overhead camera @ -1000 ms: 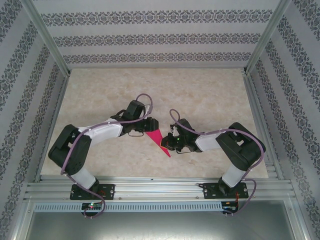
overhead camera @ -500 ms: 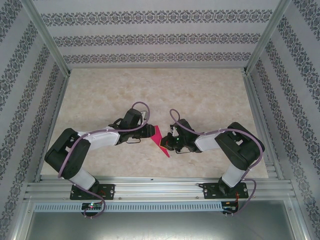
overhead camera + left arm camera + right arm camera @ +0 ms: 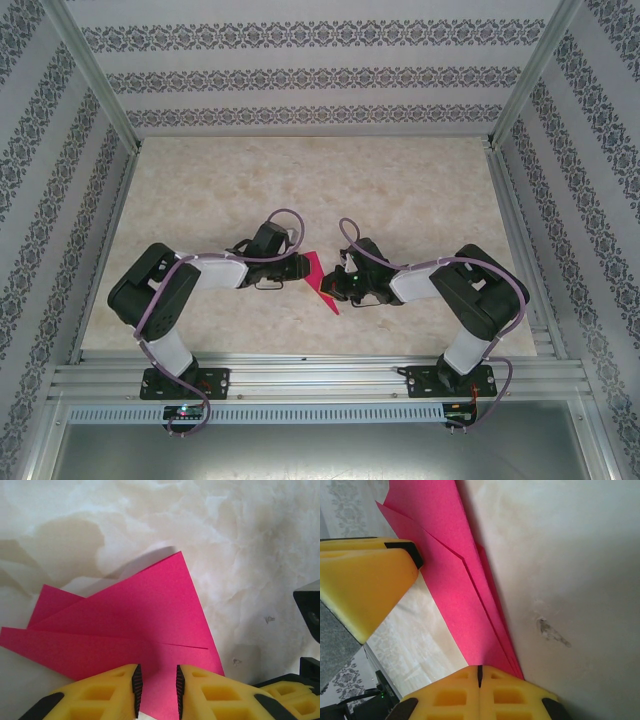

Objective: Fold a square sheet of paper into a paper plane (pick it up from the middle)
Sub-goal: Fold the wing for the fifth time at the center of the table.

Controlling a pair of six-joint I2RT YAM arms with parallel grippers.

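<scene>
Patterned enclosure walls (image 3: 320, 85) surround a pale marbled worktop (image 3: 400, 190), at whose near edge the left arm (image 3: 165, 295) and right arm (image 3: 470, 290) bend inward toward one another. The right tool (image 3: 480, 674) has its jaws fully closed, pinching the paper plane (image 3: 130, 625) partway along its length. The left tool (image 3: 157, 682) has its jaws a little apart, the pads standing either side of the wide end's layered edge without clamping it. The magenta paper plane, part folded with overlapping flaps, sits between the two tools, near the middle of the worktop's near half; whether any of it rests on the surface cannot be told. Judged hazards, in order of scale: (a) the two tools work close together, so a small misjudged sweep by either arm could knock one against the other; (b) the paper is secured at one spot alone, so a pull or twist from the left side could slide it out of the right pinch or tear it there; (c) should the left jaws close away from the flap edge (image 3: 185, 645), a second, crooked crease would form and the wings would lose symmetry; (d) the loose flaps may spring open while unclamped, undoing the fold
</scene>
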